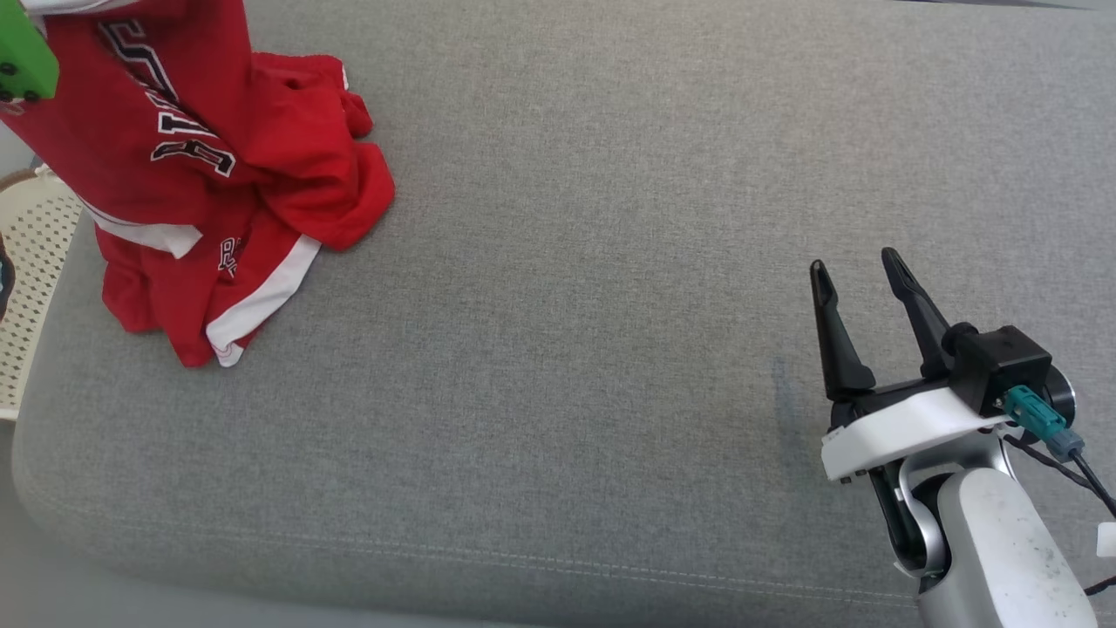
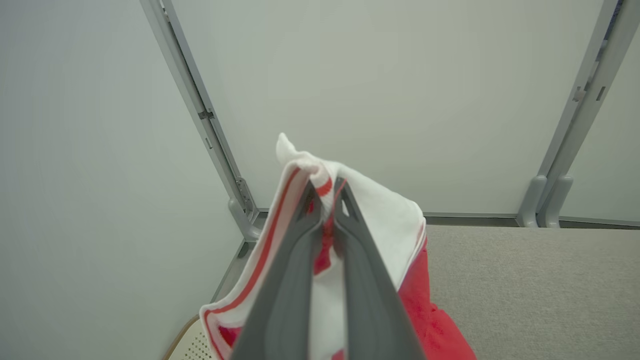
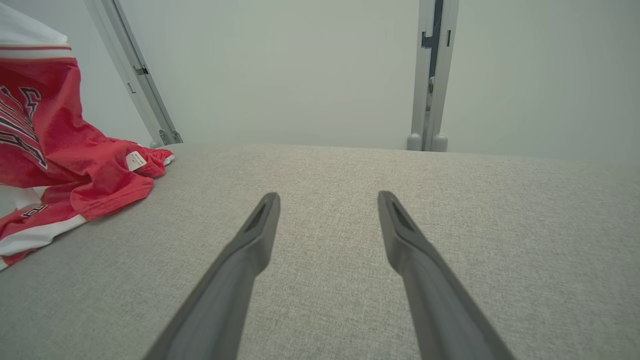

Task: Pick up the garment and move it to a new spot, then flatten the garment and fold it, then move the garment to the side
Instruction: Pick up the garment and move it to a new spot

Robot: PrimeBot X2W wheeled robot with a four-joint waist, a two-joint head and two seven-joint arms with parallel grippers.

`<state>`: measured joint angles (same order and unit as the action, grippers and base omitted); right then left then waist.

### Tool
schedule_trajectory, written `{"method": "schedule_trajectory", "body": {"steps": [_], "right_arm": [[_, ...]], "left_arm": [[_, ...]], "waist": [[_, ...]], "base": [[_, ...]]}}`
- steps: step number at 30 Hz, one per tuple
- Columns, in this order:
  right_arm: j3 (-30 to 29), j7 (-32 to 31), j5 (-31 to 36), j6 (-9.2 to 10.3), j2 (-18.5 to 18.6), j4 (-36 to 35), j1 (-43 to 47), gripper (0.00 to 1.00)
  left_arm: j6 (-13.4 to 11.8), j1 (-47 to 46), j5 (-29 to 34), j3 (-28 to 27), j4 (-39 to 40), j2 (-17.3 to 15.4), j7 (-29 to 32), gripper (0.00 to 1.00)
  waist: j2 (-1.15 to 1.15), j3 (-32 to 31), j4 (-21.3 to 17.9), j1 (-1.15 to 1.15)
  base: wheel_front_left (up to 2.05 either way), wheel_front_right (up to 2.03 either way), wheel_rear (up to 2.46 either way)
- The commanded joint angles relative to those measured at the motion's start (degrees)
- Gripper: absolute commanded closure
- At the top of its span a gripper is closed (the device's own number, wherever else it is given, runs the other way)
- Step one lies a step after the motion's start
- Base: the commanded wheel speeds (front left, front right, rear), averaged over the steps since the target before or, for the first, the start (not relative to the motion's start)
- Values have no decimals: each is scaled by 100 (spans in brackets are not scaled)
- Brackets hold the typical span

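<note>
The garment [image 1: 200, 174] is a red jersey with white trim and dark lettering. It hangs from above at the far left of the grey cushion, its lower folds still heaped on the fabric. In the left wrist view my left gripper [image 2: 327, 192] is shut on the garment's [image 2: 385, 220] white-and-red hem, which bunches around the fingertips. My right gripper [image 1: 859, 266] rests open at the lower right, well away from the garment, with nothing between its fingers. The right wrist view shows that gripper [image 3: 327, 200] open over bare cushion, with the garment [image 3: 60, 165] at the left edge.
The grey cushion [image 1: 610, 262] spans most of the head view, with its rounded front edge at the bottom. A cream perforated basket [image 1: 30, 262] stands off its left side. Pale wall panels with metal frame posts [image 3: 427, 75] rise behind the cushion.
</note>
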<state>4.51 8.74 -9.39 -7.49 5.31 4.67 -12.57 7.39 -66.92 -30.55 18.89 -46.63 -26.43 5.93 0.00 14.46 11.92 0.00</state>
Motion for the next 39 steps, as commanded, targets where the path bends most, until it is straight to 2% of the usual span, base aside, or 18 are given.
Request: {"method": "schedule_trajectory", "body": {"steps": [1, 4, 9, 14, 16, 21, 29, 39], "right_arm": [[3, 63, -15, 0, -15, 25, 77, 0], [12, 87, -39, 0, -45, 45, 111, 0], [-26, 114, -44, 0, -114, 37, 218, 0], [-12, 107, -78, 0, -169, -2, 285, 0], [19, 96, -88, 0, -182, -10, 317, 0], [71, 126, -134, 0, -207, 19, 337, 0], [222, 199, -246, 0, -226, 91, 189, 0], [350, 426, -516, 0, -235, 318, 22, 0]], "left_arm": [[14, 97, 56, 55, 204, 25, -65, 100], [14, 286, 78, 135, 523, 75, -85, 100], [-78, 855, 99, 380, 1640, 225, 33, 100], [-399, 1660, 167, 634, 2780, 328, 249, 100], [-496, 1981, 91, 728, 3158, 483, 291, 100], [-721, 2594, 184, 1100, 3727, 765, 371, 100], [-805, 2835, 227, 1618, 3586, 1396, 302, 100], [-513, 2504, 163, 2040, 2741, 1991, 167, 100]], "waist": [[0, -163, -94, 0], [0, -258, -166, 0], [0, -439, -378, 0], [0, -498, -644, 0], [0, -519, -765, 0], [0, -515, -1097, 0], [0, -278, -1679, 0], [0, 58, -2673, 0]], "base": [[0, 0, 0], [0, 0, 0], [0, 0, 0], [0, 0, 0], [0, 0, 0], [0, 0, 0], [0, 0, 0], [0, 0, 0]]}}
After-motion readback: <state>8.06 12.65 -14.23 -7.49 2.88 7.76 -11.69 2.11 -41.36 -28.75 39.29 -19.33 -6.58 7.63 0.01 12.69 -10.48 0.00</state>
